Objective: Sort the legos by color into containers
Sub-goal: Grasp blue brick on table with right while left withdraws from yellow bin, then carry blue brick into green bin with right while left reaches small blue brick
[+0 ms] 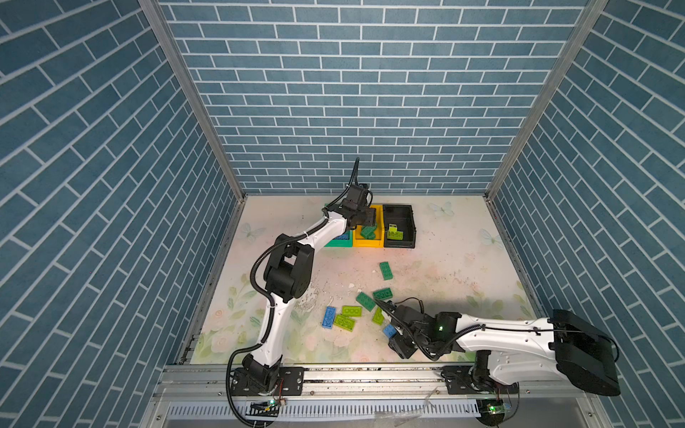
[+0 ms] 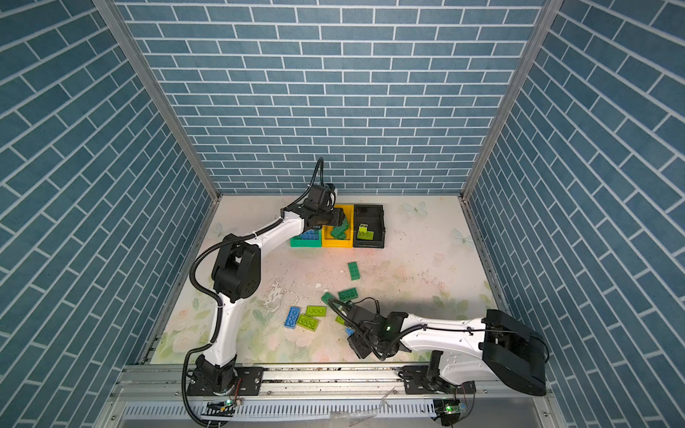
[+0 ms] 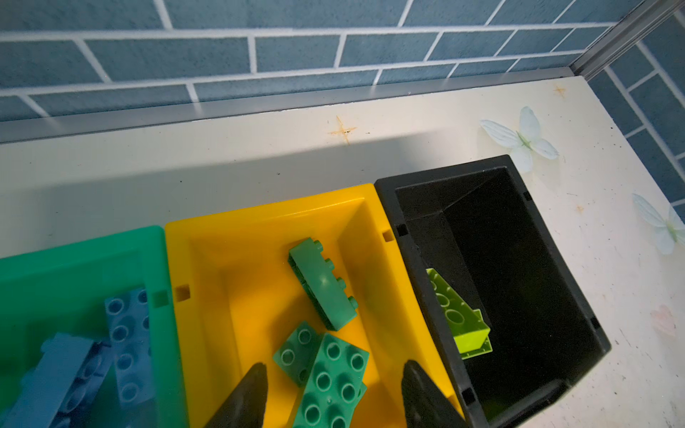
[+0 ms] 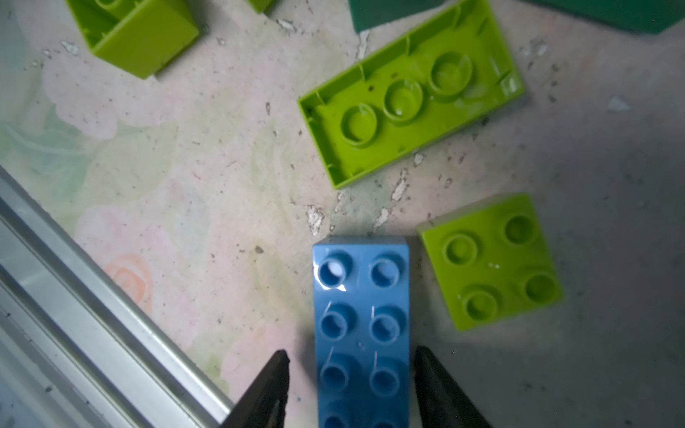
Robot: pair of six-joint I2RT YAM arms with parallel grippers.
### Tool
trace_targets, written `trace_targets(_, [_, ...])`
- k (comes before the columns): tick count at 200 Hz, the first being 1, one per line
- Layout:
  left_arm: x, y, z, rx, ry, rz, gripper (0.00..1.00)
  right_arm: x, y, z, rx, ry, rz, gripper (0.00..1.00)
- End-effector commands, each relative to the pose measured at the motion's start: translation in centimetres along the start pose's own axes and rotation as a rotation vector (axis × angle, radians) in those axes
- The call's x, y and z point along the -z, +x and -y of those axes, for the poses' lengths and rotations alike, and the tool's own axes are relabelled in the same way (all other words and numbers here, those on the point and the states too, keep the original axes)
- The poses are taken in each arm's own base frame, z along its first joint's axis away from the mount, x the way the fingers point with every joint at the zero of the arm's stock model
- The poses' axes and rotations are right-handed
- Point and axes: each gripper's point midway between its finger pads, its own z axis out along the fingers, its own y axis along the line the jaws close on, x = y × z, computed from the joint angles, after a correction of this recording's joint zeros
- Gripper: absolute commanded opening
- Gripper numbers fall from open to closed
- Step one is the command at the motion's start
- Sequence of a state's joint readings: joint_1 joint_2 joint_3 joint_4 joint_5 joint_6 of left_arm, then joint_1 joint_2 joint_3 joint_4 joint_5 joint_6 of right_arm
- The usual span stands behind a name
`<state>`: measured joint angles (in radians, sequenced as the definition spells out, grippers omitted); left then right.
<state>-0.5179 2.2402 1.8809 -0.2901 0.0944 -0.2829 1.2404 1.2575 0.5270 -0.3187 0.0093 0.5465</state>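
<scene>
Three containers stand side by side at the back: a green bin [image 1: 337, 242] [image 3: 74, 259] with light blue legos [image 3: 128, 333], a yellow bin [image 1: 367, 242] [image 3: 259, 215] with dark green legos [image 3: 322, 283], and a black bin [image 1: 398, 211] [image 3: 444, 174] with lime legos [image 3: 459, 318]. My left gripper [image 3: 335, 367] [image 1: 370, 222] hangs open over the yellow bin, a dark green brick [image 3: 333, 378] lying loose below it. My right gripper [image 4: 351, 351] [image 1: 389, 322] is low at the table's front, open astride a light blue brick [image 4: 361, 315], with a gap showing beside the brick.
Loose on the table lie dark green bricks [image 1: 386, 270] [image 1: 383, 294], lime bricks [image 1: 351, 310] [image 4: 411, 92] [image 4: 491, 261] and another blue brick [image 1: 328, 317]. A metal rail [image 4: 92, 296] runs along the front edge close to the right gripper. Brick-patterned walls enclose three sides.
</scene>
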Motion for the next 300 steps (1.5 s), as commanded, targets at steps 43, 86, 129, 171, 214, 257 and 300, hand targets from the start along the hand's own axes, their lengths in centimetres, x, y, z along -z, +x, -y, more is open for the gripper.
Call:
trace_targets(43, [3.6,-1.3,0.5,-0.023,-0.012,0.051,0.6,-0.9,-1.2,0.1,-0.031,0.056,0.002,0.42])
trace_targets(86, [5.3,-1.4,0.0,-0.032,-0.033,0.081,0.6,-0.9,-2.3,0.5,-0.044,0.097,0.034,0.29])
trace_targets(129, [6.2,-0.6,-0.6,-0.035,-0.05,0.077,0.61,0.7,-4.4,1.5,-0.063,0.165,0.101,0.12])
trace_targets(171, [7.2,0.4,-1.8,-0.019,-0.069,0.075,0.61,2.3,-7.2,1.8,-0.144,0.088,0.222,0.07])
trace_targets(214, [8.7,1.4,-2.8,-0.022,-0.097,0.073,0.61,4.3,-11.0,2.9,-0.23,-0.037,0.395,0.07])
trace_targets(257, [10.4,3.1,-4.3,0.005,-0.127,0.058,0.61,6.9,-15.8,5.2,-0.312,-0.152,0.568,0.05])
trace_targets(300, [11.7,5.0,-5.5,0.037,-0.154,0.034,0.61,8.7,-20.3,6.9,-0.344,-0.233,0.694,0.03])
